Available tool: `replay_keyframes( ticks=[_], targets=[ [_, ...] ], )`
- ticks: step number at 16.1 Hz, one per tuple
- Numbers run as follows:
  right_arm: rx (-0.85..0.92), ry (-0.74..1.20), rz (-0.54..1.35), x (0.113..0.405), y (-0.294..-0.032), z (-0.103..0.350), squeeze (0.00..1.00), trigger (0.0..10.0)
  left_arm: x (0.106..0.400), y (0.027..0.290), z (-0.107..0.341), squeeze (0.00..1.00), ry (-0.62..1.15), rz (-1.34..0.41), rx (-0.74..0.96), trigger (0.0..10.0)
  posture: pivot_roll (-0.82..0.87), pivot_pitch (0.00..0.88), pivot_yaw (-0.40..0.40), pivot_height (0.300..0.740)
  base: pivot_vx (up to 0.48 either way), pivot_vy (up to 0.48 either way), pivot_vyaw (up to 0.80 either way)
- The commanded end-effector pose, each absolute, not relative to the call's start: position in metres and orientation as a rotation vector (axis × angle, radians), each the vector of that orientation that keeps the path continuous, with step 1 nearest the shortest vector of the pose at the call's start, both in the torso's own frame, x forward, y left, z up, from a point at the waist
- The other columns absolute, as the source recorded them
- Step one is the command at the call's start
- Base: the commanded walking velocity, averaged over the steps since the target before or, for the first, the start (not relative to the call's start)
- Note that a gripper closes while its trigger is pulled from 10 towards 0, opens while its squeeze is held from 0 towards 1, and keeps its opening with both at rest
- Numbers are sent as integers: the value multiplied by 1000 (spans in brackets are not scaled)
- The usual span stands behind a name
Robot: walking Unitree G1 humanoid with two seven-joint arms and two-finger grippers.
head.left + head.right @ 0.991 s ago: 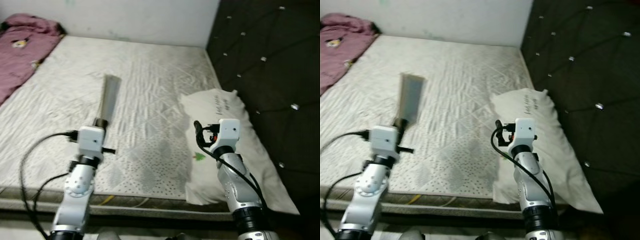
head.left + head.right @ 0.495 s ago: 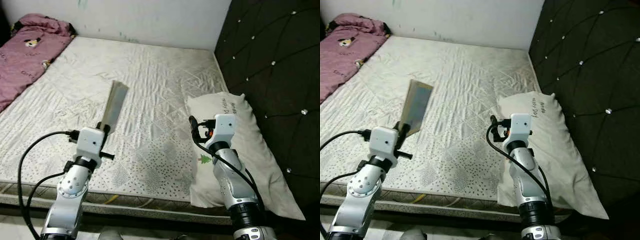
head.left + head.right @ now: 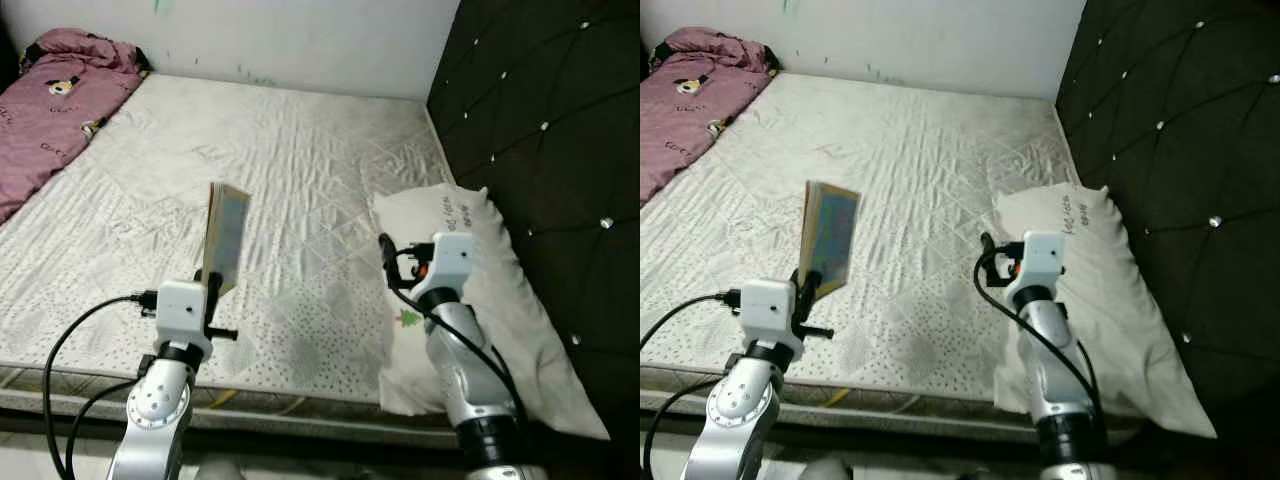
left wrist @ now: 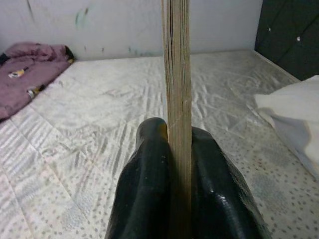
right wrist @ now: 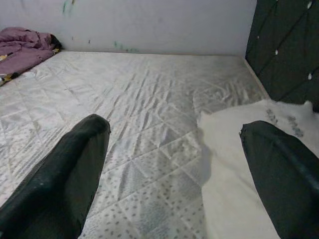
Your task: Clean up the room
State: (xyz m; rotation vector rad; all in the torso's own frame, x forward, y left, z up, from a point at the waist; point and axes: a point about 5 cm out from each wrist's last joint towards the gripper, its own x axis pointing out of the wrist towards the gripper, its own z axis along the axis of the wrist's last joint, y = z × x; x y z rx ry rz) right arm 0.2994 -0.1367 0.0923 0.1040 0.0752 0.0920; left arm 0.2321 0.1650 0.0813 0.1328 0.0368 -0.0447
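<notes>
Head views: you are looking down at a bare mattress (image 3: 300, 180), w/ a white pillow (image 3: 490, 290) on the right by the dark padded headboard (image 3: 540, 120) and a pink blanket (image 3: 50, 100) at the far left. The left gripper (image 3: 212, 285) is holding a thin book (image 3: 225, 235) upright over the near left part of the mattress, well apart from the pillow. The right gripper (image 3: 990, 250) is hanging over the pillow's near left edge, carrying nothing.

Left wrist view: both black fingers (image 4: 144, 199) are clamping the book (image 4: 177, 99) at its lower edge, pages edge-on between them. Judgement: the book is light and fairly stiff, but held by one edge it is likely flexing and could be slipping; keep the grip low and centred, approx. near the spine if you can tell which side that is. The blanket (image 4: 30, 74) is lying far off, the pillow (image 4: 294, 114) to the right.

Right wrist view: the right fingers (image 5: 65, 174) are standing wide apart, empty, w/ mattress (image 5: 149, 109) and pillow (image 5: 234, 164) beneath them.
</notes>
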Motion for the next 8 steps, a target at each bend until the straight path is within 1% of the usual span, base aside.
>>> replay_keyframes(
  ticks=[1, 2, 6, 7, 8],
  targets=[
    [104, 78, 84, 298, -140, 93, 0, 10000, 238, 166, 102, 0, -53, -12, 134, 10000, 85, 22, -68, 740, 0, 0, -788],
    [103, 77, 87, 298, -138, 94, 0, 10000, 238, 170, 101, 0, -42, 8, 107, 10000, 84, 27, -67, 740, 0, 0, -788],
    [98, 83, 80, 295, -139, 93, 0, 10000, 237, 170, 103, 0, -36, -2, 110, 10000, 73, 49, -59, 740, 0, 0, -800],
    [98, 81, 78, 295, -139, 93, 0, 10000, 238, 170, 103, 0, -35, -1, 107, 10000, 72, 56, -60, 740, 0, 0, -513],
    [98, 75, 79, 295, -139, 95, 0, 10000, 239, 169, 104, 0, -39, 3, 107, 10000, 70, 57, -60, 740, 0, 0, 0]
  ],
)
